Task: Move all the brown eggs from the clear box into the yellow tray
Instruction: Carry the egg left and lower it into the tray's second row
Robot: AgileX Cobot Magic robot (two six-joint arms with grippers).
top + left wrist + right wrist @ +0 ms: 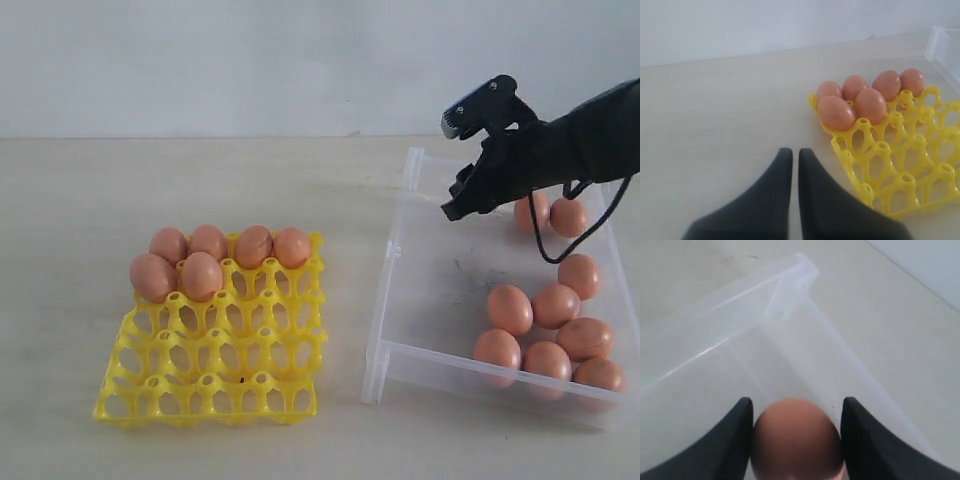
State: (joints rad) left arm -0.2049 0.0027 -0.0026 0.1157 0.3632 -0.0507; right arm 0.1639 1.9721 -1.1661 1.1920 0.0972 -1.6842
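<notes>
Sitting btwn right gripper [797,405] jaws, brown egg [796,442], over clear box [790,295]

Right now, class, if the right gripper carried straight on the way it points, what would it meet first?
Apart from the brown egg held between its fingers, the right gripper would probably meet the clear box first: its floor near the corner wall. How far off that is cannot be judged.

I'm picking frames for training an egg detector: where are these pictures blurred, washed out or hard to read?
Right wrist view: the held egg is very close and blurred, edges soft; the walls of the clear box wash pale into the table. Left wrist view: the left gripper is soft, the brown eggs sharper. Exterior view: even light, faint shadows.
</notes>
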